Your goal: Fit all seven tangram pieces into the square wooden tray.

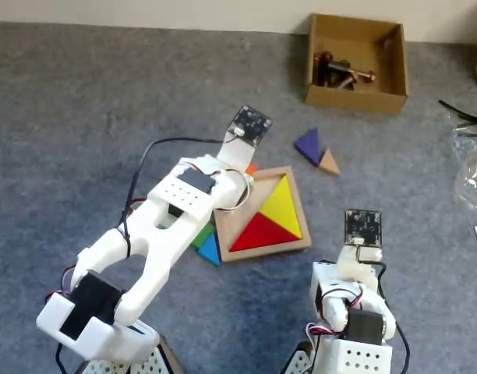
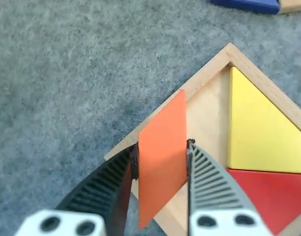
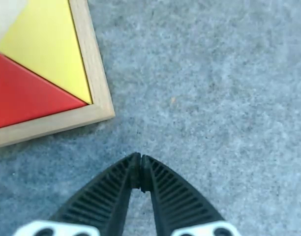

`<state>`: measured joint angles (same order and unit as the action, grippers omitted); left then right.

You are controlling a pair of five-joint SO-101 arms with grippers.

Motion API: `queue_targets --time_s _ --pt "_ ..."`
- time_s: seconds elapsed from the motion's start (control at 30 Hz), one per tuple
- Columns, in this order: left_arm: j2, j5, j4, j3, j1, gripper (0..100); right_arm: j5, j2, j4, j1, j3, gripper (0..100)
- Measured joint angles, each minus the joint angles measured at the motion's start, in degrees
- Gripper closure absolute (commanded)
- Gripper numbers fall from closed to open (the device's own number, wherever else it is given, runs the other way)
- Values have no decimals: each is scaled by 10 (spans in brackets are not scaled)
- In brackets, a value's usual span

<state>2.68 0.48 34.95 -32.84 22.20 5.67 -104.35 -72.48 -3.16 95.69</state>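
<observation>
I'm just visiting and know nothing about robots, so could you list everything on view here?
grey carpet: one, grey, under everything
square wooden tray: one, pale wood, mid-carpet
large yellow triangle: one, yellow, inside the tray
large red triangle: one, red, inside the tray beside the yellow one
orange parallelogram: one, orange, over a tray corner
dark blue triangle: one, blue, carpet beyond the tray
small tan triangle: one, tan, against the blue triangle
green piece: one, green, beside the tray, partly under an arm
light blue piece: one, blue, next to the green
cardboard box: one, brown, far side, metal bits inside
left gripper: one, black, gripping the parallelogram
right gripper: one, black, shut, over carpet
</observation>
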Motion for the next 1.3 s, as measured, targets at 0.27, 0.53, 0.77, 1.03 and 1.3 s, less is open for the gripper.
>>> queue_targets --time_s 0.27,0.53,0.77,1.03,1.3 --pt "1 0 -22 -32 14 995 0 0 0 0 0 994" --pt "2 0 -41 -33 25 995 0 0 0 0 0 994" --pt "-81 1 -50 19 54 995 0 0 0 0 0 994" --pt "-142 4 -51 77 54 995 0 0 0 0 0 994" --pt "-143 4 -52 79 52 841 0 0 0 0 0 994"
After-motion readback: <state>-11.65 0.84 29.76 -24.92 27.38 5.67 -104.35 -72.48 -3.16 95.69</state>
